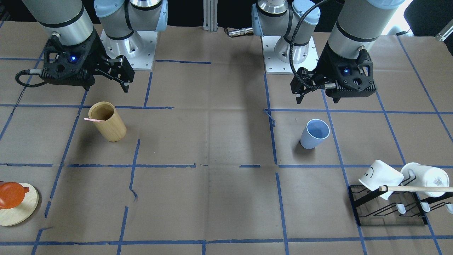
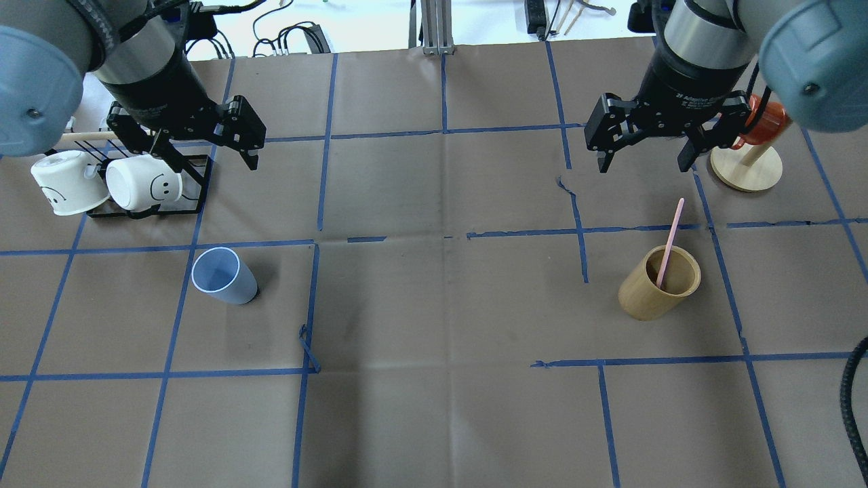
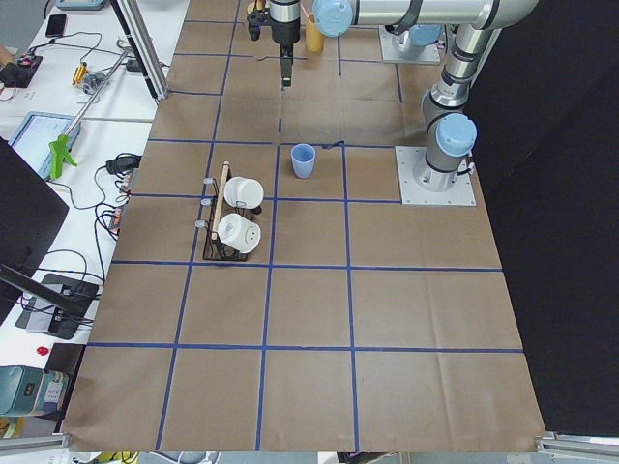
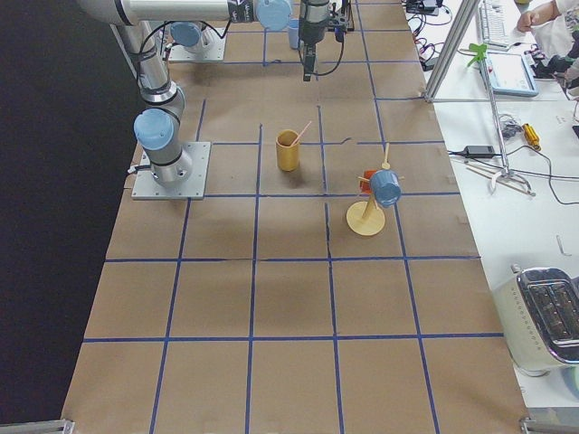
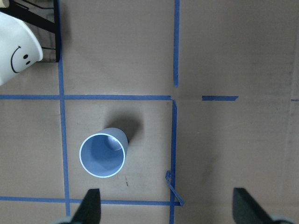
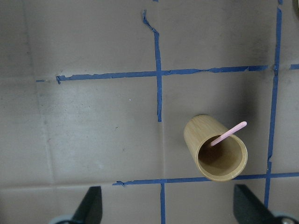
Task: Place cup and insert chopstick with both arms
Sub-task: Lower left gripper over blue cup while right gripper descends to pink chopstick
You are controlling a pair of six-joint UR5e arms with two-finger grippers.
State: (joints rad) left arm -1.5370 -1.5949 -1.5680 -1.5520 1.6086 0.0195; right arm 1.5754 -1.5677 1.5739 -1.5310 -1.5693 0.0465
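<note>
Cup (image 2: 224, 276): one | chopstick (image 2: 671, 237): one, in wooden cylinder (image 2: 641, 301) | white mugs (image 2: 139, 183): two | both jaws spread, empty

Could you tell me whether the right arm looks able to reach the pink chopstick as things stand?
Probably yes: the right gripper hangs open, raised and close to the wooden cylinder. The chopstick leans out over the cylinder's rim, and nothing lies between it and the gripper.

Left gripper (image 2: 207, 152) and right gripper (image 2: 644, 163) hover, jaws apart.
</note>
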